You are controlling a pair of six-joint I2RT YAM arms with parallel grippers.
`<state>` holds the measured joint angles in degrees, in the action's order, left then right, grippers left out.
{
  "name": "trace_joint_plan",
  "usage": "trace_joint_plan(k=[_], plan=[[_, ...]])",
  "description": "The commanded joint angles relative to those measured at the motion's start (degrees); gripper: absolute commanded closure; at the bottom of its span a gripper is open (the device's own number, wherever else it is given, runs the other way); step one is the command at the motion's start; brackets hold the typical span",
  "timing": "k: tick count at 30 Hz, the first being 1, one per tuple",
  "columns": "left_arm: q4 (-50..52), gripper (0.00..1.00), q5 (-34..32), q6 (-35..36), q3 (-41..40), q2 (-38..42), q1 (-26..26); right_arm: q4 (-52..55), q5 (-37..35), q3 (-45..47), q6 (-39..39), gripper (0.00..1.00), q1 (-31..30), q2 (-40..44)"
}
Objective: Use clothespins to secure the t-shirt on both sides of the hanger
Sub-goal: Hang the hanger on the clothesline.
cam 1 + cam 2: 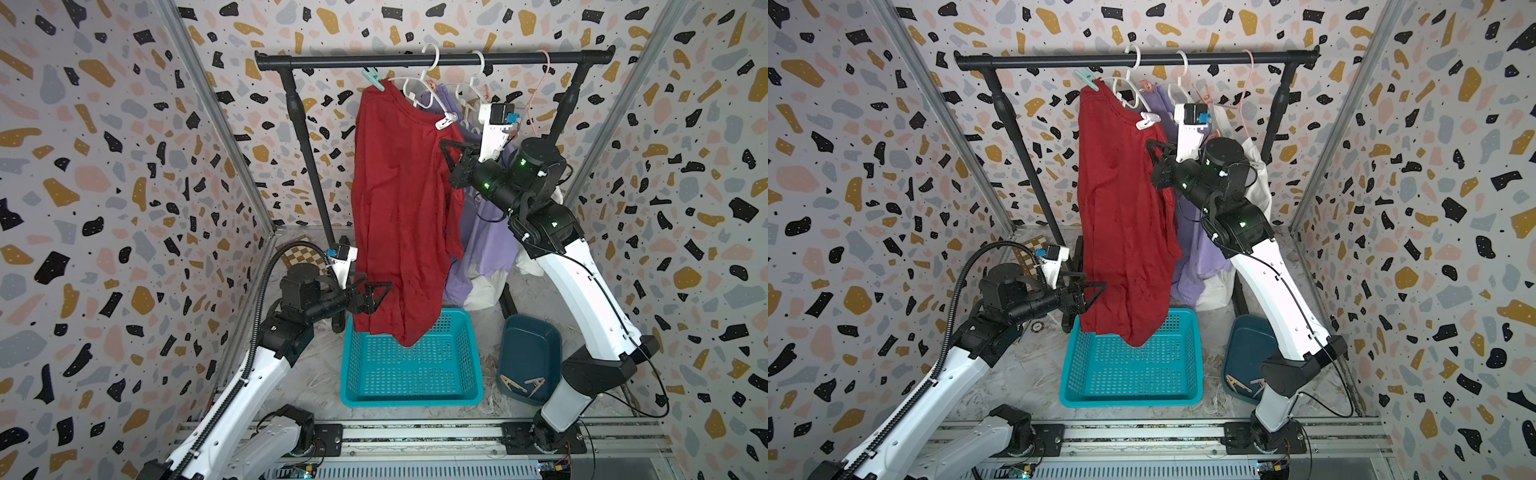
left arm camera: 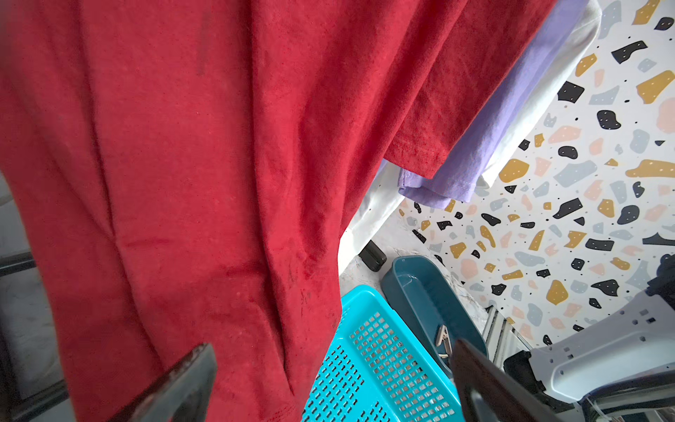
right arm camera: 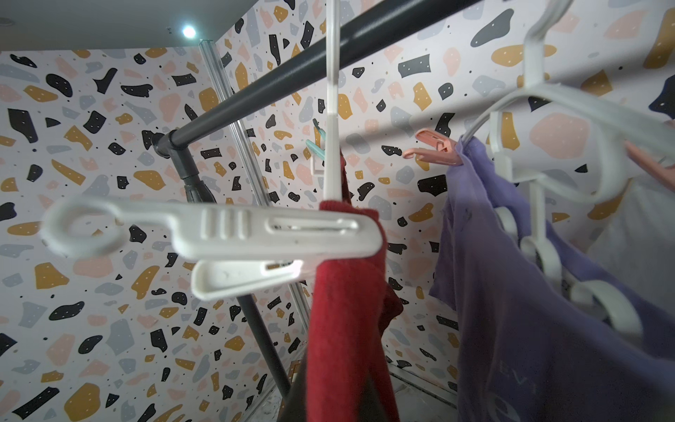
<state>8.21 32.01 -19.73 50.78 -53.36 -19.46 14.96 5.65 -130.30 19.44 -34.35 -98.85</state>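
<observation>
Reaching up mid-frame, right gripper [image 1: 444, 146] sits clenched beside the red t-shirt [image 1: 399, 199], under the white clothespin [image 1: 445, 121]; left gripper [image 1: 376, 284] gapes lower left; right wrist view alone shows that pin close up, biting cloth

Mint clothespin [image 1: 372, 80] and white clothespin [image 1: 446, 121] pin red t-shirt [image 1: 399, 199] to hanger [image 3: 331, 146], apparently

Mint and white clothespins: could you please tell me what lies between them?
The white hanger and the neckline of the red shirt, in both top views.
</observation>
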Motion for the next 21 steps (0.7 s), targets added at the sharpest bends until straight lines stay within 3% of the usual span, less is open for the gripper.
trace_joint_plan(k=[1, 9, 11, 18, 21], plan=[[-3.5, 0.01, 0.9, -0.8, -0.9, 0.7, -0.3, -4.9, -0.9, -3.3, -0.1, 1.0, 0.0, 0.9], [-6.9, 0.01, 1.6, -2.7, -1.2, -1.7, -1.1, -4.6, 3.2, -2.7, 0.2, 1.0, -0.3, -0.3], [-7.8, 0.01, 1.6, -2.9, -0.9, -2.6, -1.6, -4.0, 3.2, -2.5, 0.0, 0.95, -0.4, -0.1], [-9.5, 0.01, -0.5, -4.2, 1.1, -6.2, -3.2, -4.0, 2.9, 0.9, -1.0, 0.68, -0.4, 2.2], [-11.4, 0.01, -2.3, -5.3, 0.9, -7.5, -4.2, -2.9, 3.2, 0.9, -2.2, 0.43, -0.4, 2.5]])
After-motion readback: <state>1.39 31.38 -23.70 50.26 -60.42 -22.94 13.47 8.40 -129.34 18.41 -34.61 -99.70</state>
